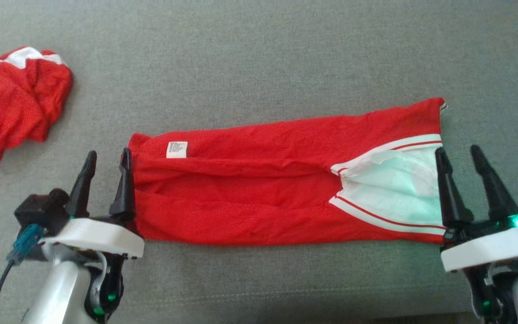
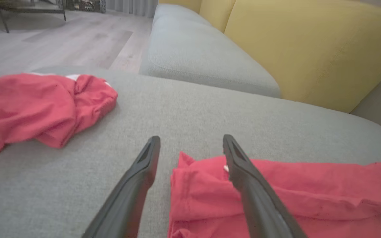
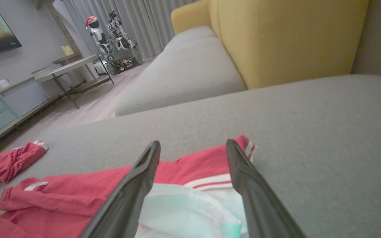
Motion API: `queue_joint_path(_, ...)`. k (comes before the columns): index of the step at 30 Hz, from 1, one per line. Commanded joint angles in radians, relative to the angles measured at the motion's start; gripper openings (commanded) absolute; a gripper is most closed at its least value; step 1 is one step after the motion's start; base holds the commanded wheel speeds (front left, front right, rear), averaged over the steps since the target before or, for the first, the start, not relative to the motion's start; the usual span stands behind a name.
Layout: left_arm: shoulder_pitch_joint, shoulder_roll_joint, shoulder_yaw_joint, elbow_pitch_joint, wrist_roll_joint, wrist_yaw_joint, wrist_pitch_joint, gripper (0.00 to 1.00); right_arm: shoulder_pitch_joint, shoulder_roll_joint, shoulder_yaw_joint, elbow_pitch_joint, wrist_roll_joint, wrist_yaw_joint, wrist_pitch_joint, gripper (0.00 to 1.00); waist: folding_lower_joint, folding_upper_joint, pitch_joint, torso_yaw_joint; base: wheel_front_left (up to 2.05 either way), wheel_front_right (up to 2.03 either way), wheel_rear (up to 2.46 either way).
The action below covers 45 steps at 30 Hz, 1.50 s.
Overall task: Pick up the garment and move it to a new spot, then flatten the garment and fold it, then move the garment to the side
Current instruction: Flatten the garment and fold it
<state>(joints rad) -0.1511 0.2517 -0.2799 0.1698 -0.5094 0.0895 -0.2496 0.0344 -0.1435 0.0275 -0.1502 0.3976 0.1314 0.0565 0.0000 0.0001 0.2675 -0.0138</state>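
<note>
So the red garment (image 1: 259, 198) is lying flat on the grey couch cushion (image 1: 259, 54), folded into a long band that runs left to right across the middle, a bit closer to the robot's edge than to the far one. There's a small white tag (image 1: 176, 149) near its left end, and the right end has a white panel (image 1: 394, 189) with red and white stripes around it.

The left gripper (image 1: 108, 155) sits right at the garment's left end with its jaws wide apart and nothing held. The inner finger is up against the edge of the cloth, and in the left wrist view it lies over the red fabric. The outer finger is over bare cushion.

The right gripper (image 1: 458, 150) is at the other end, also spread open and empty. Its inner finger is right at the white panel's edge, and the outer one is out over plain cushion.

A second red garment (image 1: 11, 103) with white trim is bunched up near the cushion's far left corner, well apart from the folded one. A yellow backrest (image 2: 309, 49) runs behind the cushion in the wrist views.
</note>
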Motion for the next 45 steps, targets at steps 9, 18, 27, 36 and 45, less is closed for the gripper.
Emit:
queue_joint_path(9,0.023,0.026,0.054,-0.145,0.098,0.037,-0.012,1.00,-0.036,0.015,-0.005,-0.051,-0.131,-0.001,-0.008,1.00,0.0000,-0.0001,-0.062,0.006,0.00,0.00,0.00)
queue_joint_path(18,0.106,0.031,0.032,-0.167,0.127,0.068,-0.006,1.00,-0.003,0.031,0.003,-0.032,-0.144,-0.001,-0.005,1.00,0.0000,-0.0001,-0.104,0.006,0.00,0.00,0.00)
queue_joint_path(27,0.114,0.039,0.020,-0.168,0.128,0.071,0.001,1.00,0.006,0.034,-0.008,-0.028,-0.145,-0.001,0.003,1.00,0.0000,-0.0001,-0.113,0.009,0.00,0.00,0.00)
queue_joint_path(36,0.101,0.037,0.011,-0.171,0.121,0.068,0.003,1.00,-0.003,0.034,-0.014,-0.009,-0.137,-0.001,0.004,1.00,0.0000,-0.0001,-0.104,0.017,0.00,0.00,0.00)
queue_joint_path(45,0.058,0.032,0.000,-0.170,0.120,0.057,0.001,1.00,-0.136,-0.026,-0.024,0.114,-0.124,-0.001,-0.002,1.00,0.0000,-0.0001,-0.051,0.027,0.00,0.00,0.00)
